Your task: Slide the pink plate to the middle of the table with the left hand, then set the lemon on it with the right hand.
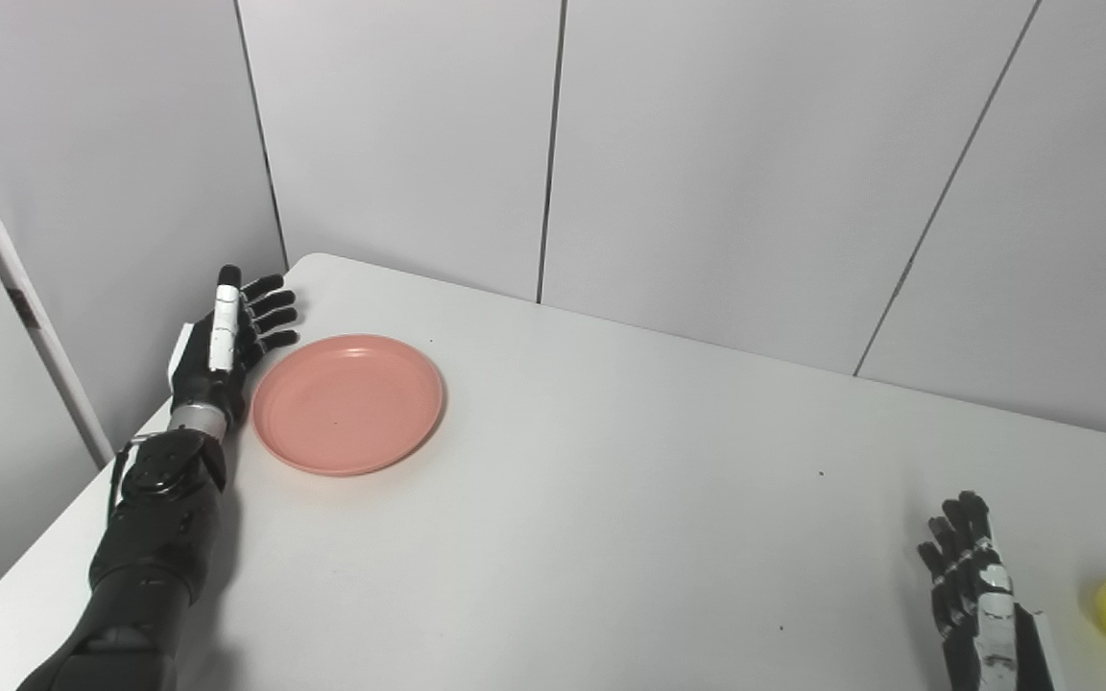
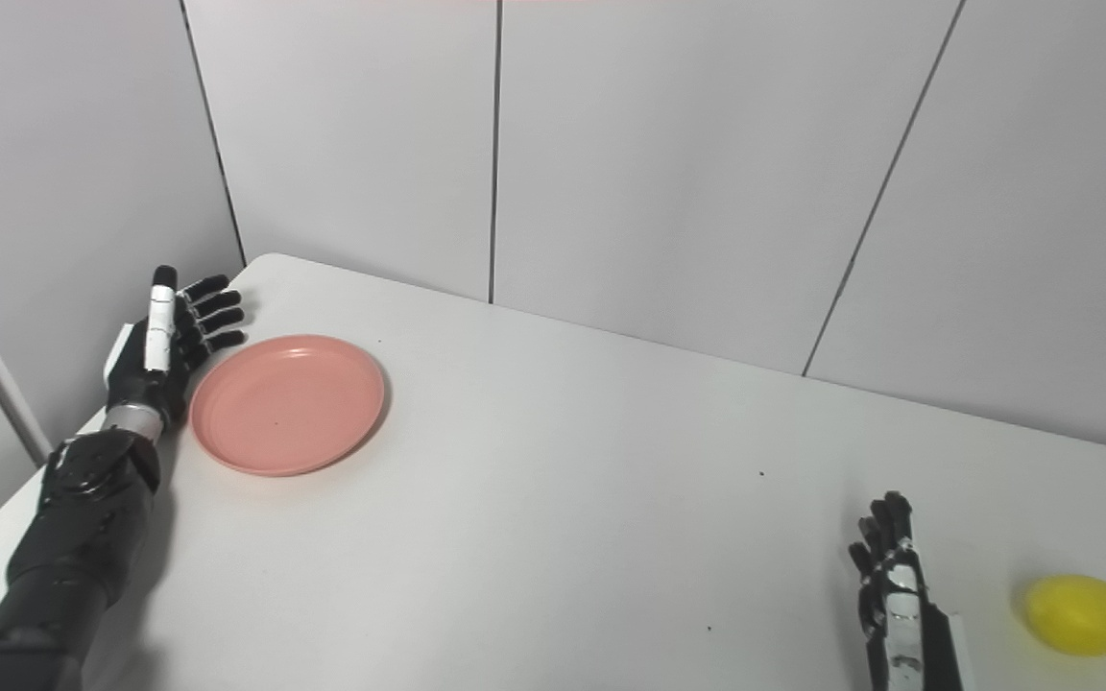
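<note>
A white table (image 1: 611, 499) fills the lower part of the view, its rounded far corner at about ten o'clock; its top is matte, with a few small dark specks toward four o'clock; behind it stand pale grey wall panels (image 1: 735, 154) — split by thin dark seams, some upright, some slanting; a lighter strip (image 1: 6, 269) runs diagonally at nine o'clock; the light is soft and even — shadows are faint.

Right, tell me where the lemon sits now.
The lemon lies on the white table at its near right, just right of the open right hand and far from the pink plate.
</note>
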